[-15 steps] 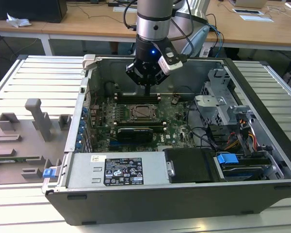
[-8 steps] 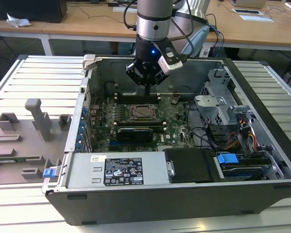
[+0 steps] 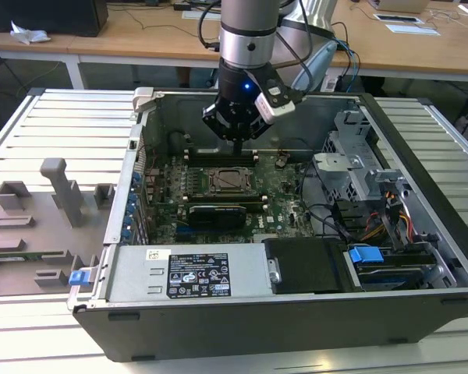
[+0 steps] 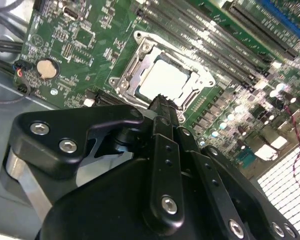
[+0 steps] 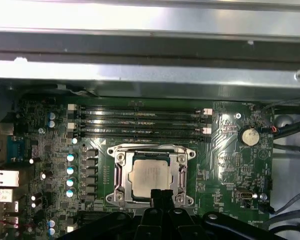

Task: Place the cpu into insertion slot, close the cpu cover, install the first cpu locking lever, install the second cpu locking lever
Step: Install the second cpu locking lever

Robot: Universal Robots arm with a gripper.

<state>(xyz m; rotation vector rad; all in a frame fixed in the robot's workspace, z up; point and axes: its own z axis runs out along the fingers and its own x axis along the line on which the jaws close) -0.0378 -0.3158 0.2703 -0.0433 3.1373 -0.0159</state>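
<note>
The cpu (image 5: 149, 175) lies flat in the insertion slot (image 5: 190, 152) on the green motherboard, its silver top showing. The cpu cover (image 5: 121, 177) lies down around it as a silver frame. My gripper (image 5: 161, 192) hangs above the board at the socket's edge, shut with nothing between its fingers. In the second wrist view the joined fingertips (image 4: 162, 100) point at the rim of the cpu (image 4: 165, 80). In the exterior view the gripper (image 3: 238, 139) hovers inside the open case, just behind the socket with the cpu (image 3: 228, 181). I cannot tell how the locking levers stand.
Long black memory slots (image 5: 140, 122) run beside the socket, and a coin battery (image 5: 248, 136) sits further off. Case walls ring the board; a power supply (image 3: 195, 273) and drive cage (image 3: 359, 167) flank it. A grey fixture (image 3: 47, 210) lies outside the case at the exterior view's left.
</note>
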